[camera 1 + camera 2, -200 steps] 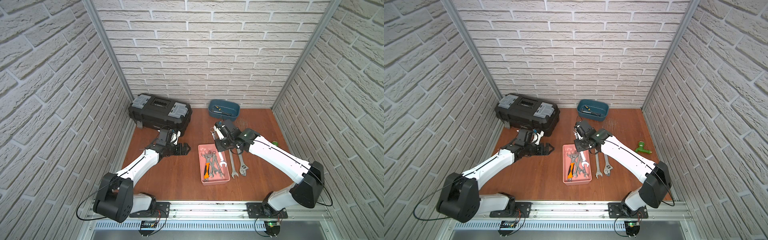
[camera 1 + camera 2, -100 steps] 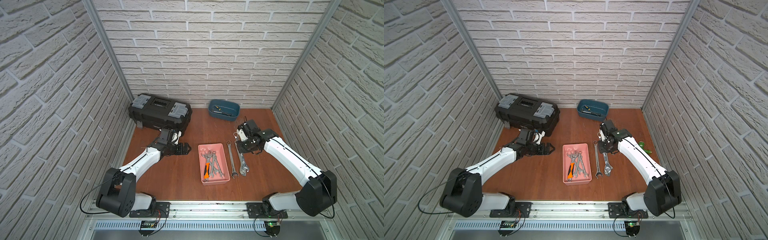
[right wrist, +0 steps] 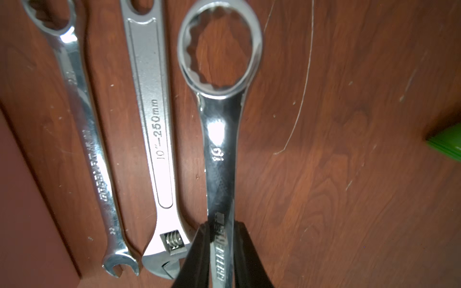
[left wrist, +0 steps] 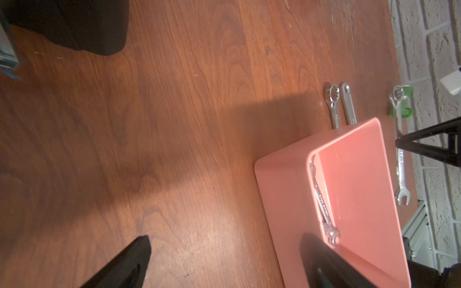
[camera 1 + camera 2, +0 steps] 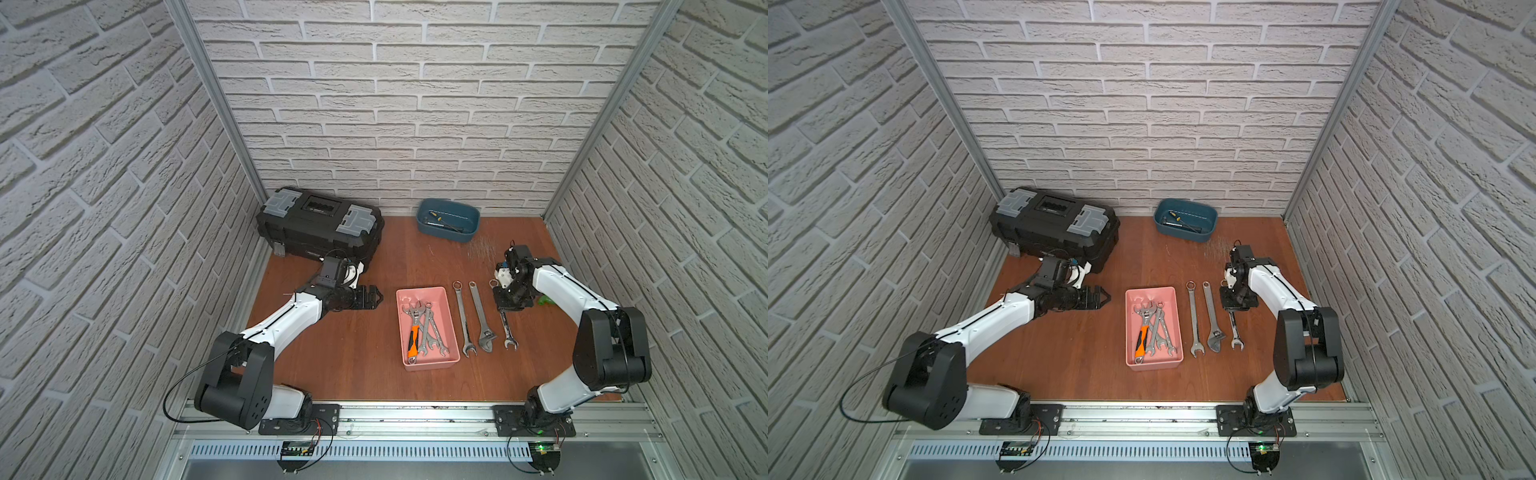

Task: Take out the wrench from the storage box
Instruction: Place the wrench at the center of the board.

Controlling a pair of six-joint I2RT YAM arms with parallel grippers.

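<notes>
Right gripper clamped on wrench shank. Wrench already outside pink storage box, low over table, third in row beside long wrench and adjustable wrench. Cannot tell if it touches wood. Left gripper spread wide, empty, parked just beside box on opposite side. More wrenches in box. Step looks like set-down. Next move probably: seat wrench flat, release, lift straight up, avoid nudging neighbours.
</notes>
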